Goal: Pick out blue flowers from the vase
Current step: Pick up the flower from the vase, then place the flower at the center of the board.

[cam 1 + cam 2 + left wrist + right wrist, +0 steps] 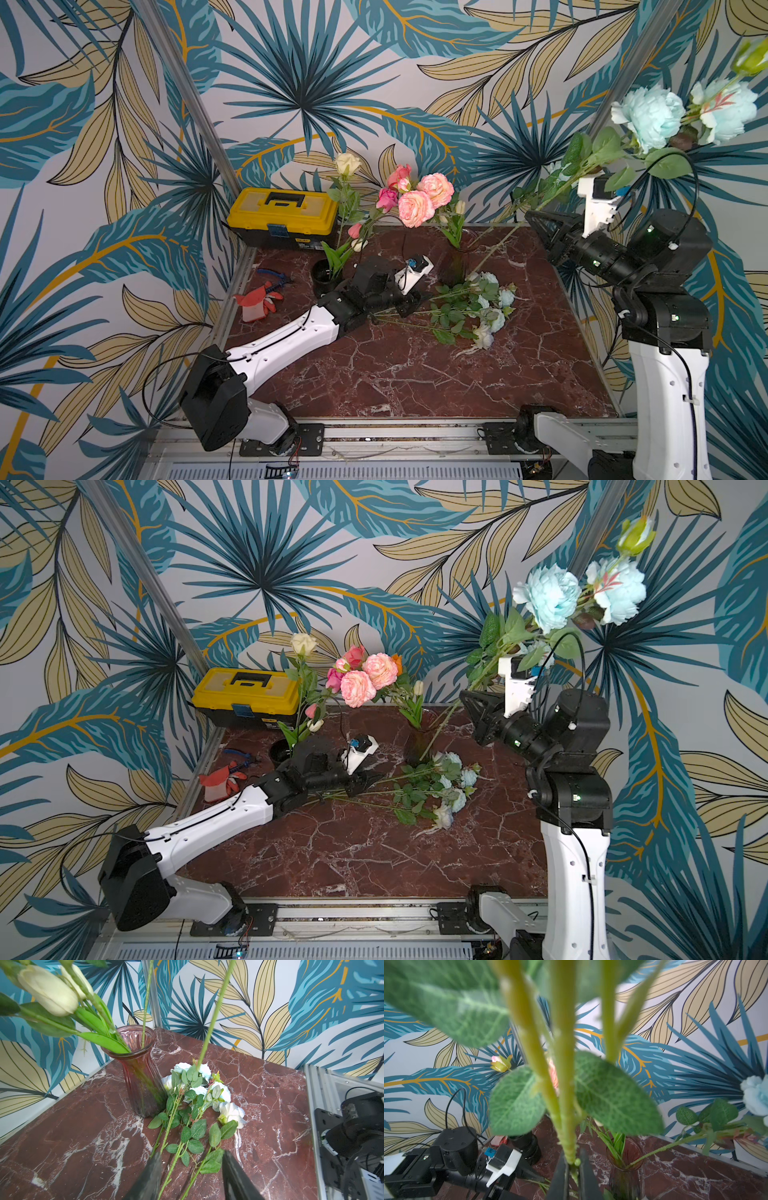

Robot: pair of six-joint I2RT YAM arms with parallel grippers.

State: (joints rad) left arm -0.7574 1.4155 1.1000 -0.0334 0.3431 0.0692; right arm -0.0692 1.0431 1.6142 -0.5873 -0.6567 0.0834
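My right gripper [534, 216] [573, 1162] is shut on the green stems of blue flowers [652, 114] [548, 596], held high at the right. The lower stem end hangs free beside the dark red glass vase [455, 266] [141, 1084]. Cream tulip buds [49, 991] and another stem stay in the vase. More blue flowers [490, 307] [207, 1088] lie on the marble table in front of the vase. My left gripper [415, 299] [191, 1153] sits low over their stems, open, with its fingers on either side of them.
A yellow toolbox [282, 212] stands at the back left. A black pot [326, 276] holds a cream rose, with pink peonies [424, 199] above. A red and white glove [257, 301] and blue pliers [272, 276] lie at the left edge.
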